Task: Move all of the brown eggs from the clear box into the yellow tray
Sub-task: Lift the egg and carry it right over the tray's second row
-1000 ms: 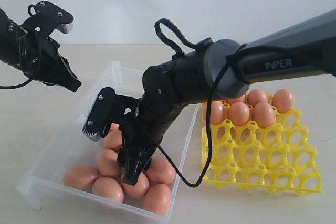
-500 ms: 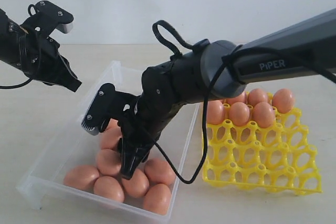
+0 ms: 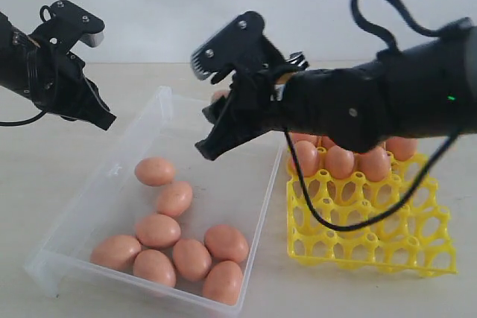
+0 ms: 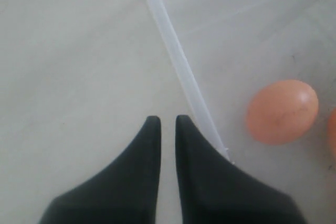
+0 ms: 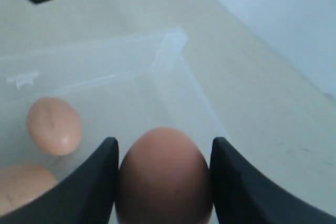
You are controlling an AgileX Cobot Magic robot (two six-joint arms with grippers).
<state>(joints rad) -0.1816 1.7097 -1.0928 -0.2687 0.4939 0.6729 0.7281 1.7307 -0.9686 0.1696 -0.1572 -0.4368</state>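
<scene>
Eight brown eggs (image 3: 174, 199) in clear box (image 3: 216, 184), several in yellow tray (image 3: 373, 230), one aloft

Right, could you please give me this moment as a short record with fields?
right gripper: shut on a brown egg, above the clear box
left gripper: shut, empty, just outside the box wall
eggs in box: eight
yellow tray: tray eggs in the far rows, partly hidden by the arm
</scene>
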